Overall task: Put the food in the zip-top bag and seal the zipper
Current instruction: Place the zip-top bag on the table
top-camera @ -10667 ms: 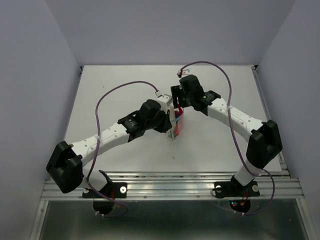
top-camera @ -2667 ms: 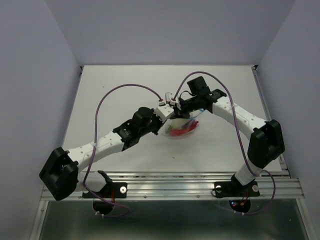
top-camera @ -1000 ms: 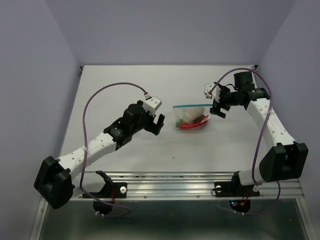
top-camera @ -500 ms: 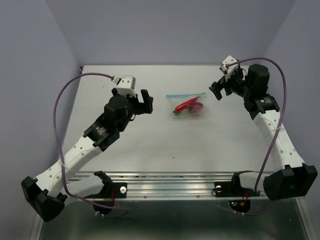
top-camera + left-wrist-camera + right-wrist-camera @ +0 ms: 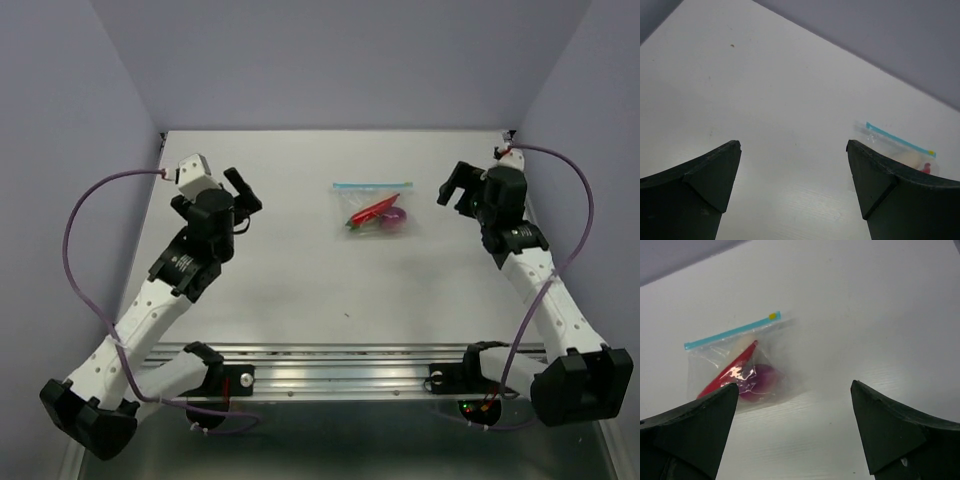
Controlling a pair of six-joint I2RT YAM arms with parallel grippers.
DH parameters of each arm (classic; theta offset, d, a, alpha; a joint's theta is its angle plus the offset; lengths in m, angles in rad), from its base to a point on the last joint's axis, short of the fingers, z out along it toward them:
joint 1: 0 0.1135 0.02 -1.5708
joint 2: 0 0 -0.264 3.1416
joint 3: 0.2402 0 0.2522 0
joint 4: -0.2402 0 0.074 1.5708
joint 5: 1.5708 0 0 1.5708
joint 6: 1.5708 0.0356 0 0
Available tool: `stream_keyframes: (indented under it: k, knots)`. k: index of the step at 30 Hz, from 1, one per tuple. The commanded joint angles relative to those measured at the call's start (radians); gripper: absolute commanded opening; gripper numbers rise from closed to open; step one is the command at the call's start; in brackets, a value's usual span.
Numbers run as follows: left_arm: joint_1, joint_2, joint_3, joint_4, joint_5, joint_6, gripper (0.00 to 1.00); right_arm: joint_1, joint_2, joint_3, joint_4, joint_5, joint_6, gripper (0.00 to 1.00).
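Note:
The zip-top bag (image 5: 373, 208) lies flat on the white table (image 5: 300, 280), with no gripper touching it. Its light-blue zipper (image 5: 372, 185) runs straight along the far edge. Inside it show the red chili (image 5: 727, 372), the purple onion (image 5: 760, 380) and the pale radish (image 5: 742, 346). My left gripper (image 5: 243, 192) hangs open well to the left of the bag, and its wrist view catches the bag (image 5: 905, 152) at the right, behind one finger. To the bag's right my right gripper (image 5: 452, 188) is open and empty. Seen from that wrist, the bag (image 5: 740, 372) sits left of the gap (image 5: 794, 384).
Lilac walls close the table in on the left, back and right. A metal rail (image 5: 340, 365) with both arm bases runs along the near edge. Purple cables loop over each arm.
Both arms have swung outward from the bag, the left one leftward and the right one rightward. The bag lies free on the table.

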Motion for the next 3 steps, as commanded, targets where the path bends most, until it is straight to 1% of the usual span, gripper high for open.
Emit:
stream_keyframes:
  k: [1,3]
  knots:
    - [0.074,-0.042,-0.032,0.059,0.004,-0.055,0.99,0.002,-0.105,-0.047,0.03,0.137,0.109,1.0]
    - [0.091,-0.036,-0.031,0.067,0.023,-0.047,0.99,0.002,-0.113,-0.047,0.028,0.119,0.107,1.0]
